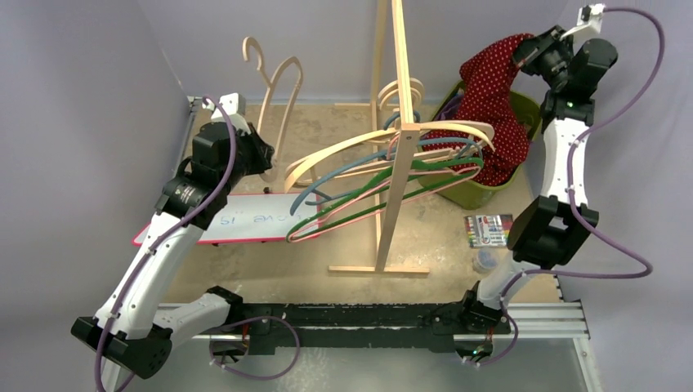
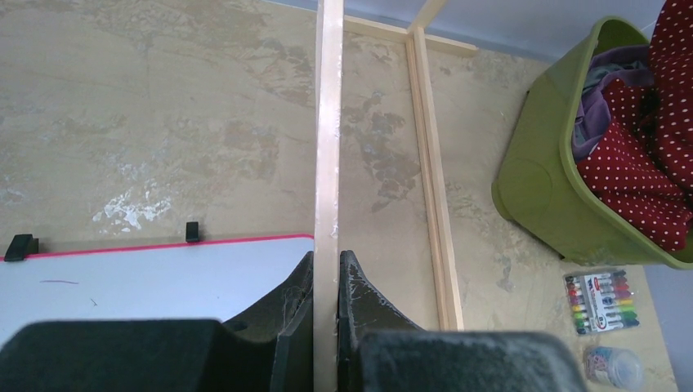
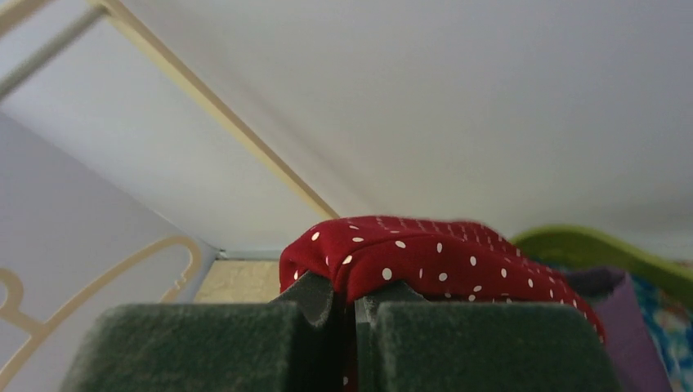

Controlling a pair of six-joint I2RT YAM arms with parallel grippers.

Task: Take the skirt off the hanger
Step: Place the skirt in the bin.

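The skirt (image 1: 490,90) is red with white dots. My right gripper (image 1: 523,53) is shut on its top fold and holds it high over the green bin (image 1: 470,192), into which its lower part hangs. In the right wrist view the skirt (image 3: 425,253) drapes over the shut right gripper (image 3: 353,290). The pale wooden hanger (image 1: 282,98) stands bare at the left, away from the skirt. My left gripper (image 1: 257,155) is shut on its lower end. In the left wrist view the hanger's thin wooden strip (image 2: 328,163) runs up from the pinched left gripper (image 2: 327,257).
A wooden rack (image 1: 400,122) stands mid-table with several coloured hangers (image 1: 392,171) on it. A red-edged whiteboard (image 1: 245,220) lies under the left arm. A marker pack (image 1: 488,230) and a small clear cup (image 1: 484,261) sit near the right arm. Other clothes (image 2: 601,73) fill the bin.
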